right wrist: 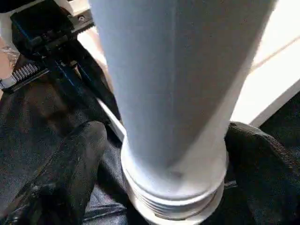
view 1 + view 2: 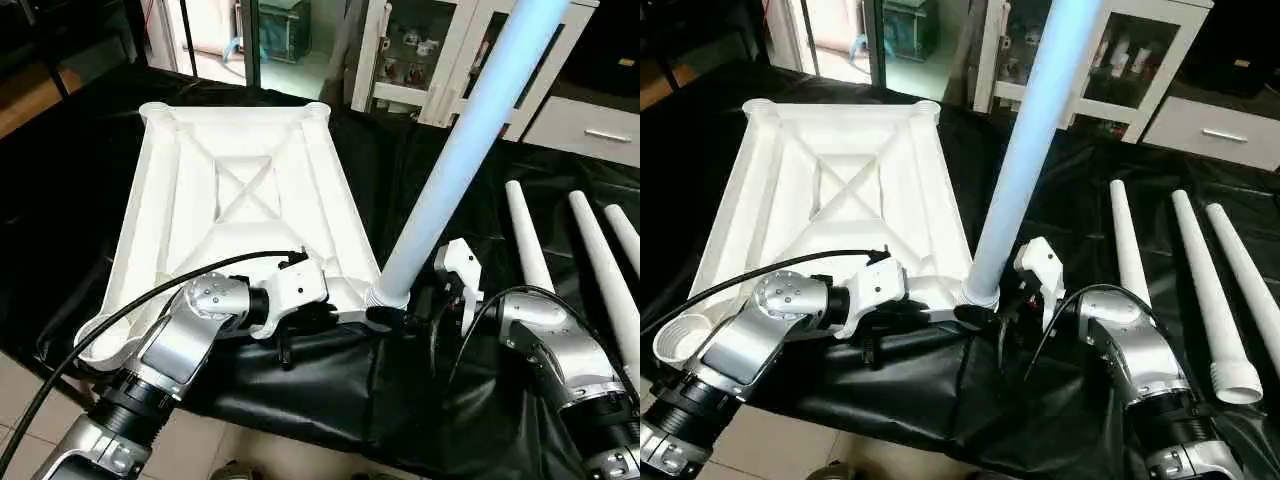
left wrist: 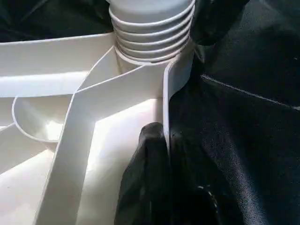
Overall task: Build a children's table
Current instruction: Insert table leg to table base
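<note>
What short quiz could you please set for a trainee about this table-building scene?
1. True or false: the table top lies with its ribbed underside facing up.
2. How many legs lie loose on the black sheet, beside the one standing in a corner socket? A) one B) three C) four
3. Fill the gap: the left pincer is shut on the table top's ____.

Key: 1 true; 2 B; 3 rim.
</note>
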